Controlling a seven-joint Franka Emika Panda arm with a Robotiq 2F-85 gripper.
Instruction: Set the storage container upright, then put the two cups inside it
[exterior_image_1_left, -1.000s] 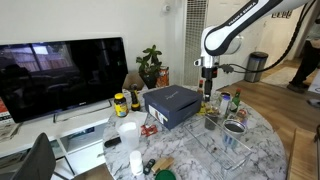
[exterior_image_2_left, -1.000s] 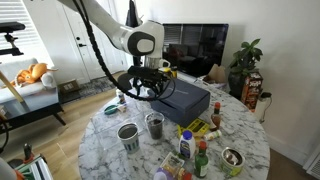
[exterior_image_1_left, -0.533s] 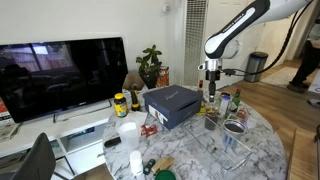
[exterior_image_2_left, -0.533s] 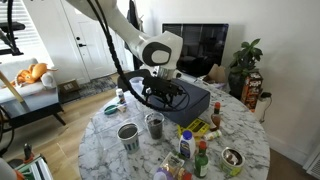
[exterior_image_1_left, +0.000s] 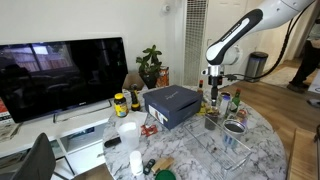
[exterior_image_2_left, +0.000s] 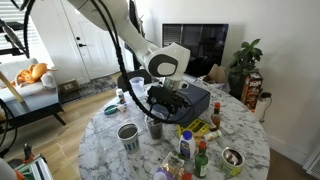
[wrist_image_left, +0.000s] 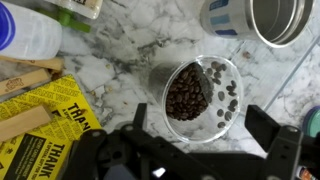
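dark coffee beans (wrist_image_left: 185, 95) sit in the small cup (wrist_image_left: 158, 84) under your gripper (wrist_image_left: 200, 113), jaws spread wide; metal tin (wrist_image_left: 278, 20) beside it looks empty.

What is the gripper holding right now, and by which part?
Nothing is held. The gripper stands open over the small dark cup, with no grip on it.

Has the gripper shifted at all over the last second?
Yes. In an exterior view the gripper has moved right and down, closer to the dark storage container.
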